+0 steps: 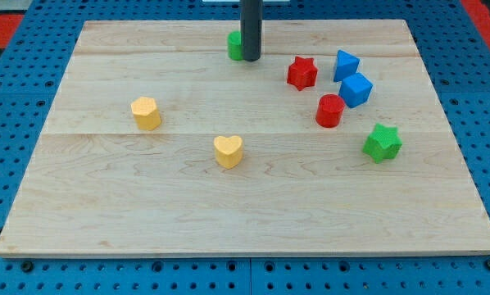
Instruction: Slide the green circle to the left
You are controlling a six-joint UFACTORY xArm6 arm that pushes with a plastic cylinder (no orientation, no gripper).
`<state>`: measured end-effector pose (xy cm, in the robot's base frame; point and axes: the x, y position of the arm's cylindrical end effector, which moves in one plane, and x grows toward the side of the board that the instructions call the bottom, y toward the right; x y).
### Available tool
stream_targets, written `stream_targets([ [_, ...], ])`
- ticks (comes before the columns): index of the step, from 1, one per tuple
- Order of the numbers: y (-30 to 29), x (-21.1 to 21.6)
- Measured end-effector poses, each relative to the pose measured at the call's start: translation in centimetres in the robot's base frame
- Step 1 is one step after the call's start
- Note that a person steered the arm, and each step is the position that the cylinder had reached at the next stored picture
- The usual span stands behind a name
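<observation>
No hand here, just a rod. My tip (251,59) touches the right side of the green circle (234,46), far centre of the table (106,205). I'd push straight left, staying centred.

Red star (302,72), blue blocks (356,89), yellow heart (228,151), green star (382,142).

A lab bench: a wooden board (253,205) lies on a blue perforated mounting plate (15,65).

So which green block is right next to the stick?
The green circle at the view's top, just left of my tip. The green star sits far off, lower right.
</observation>
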<state>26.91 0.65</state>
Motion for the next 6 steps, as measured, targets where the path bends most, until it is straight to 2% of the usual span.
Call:
stream_targets([
  [3, 2.4, -2.9],
  [5, -6.9, -2.9],
  [6, -9.6, -2.9],
])
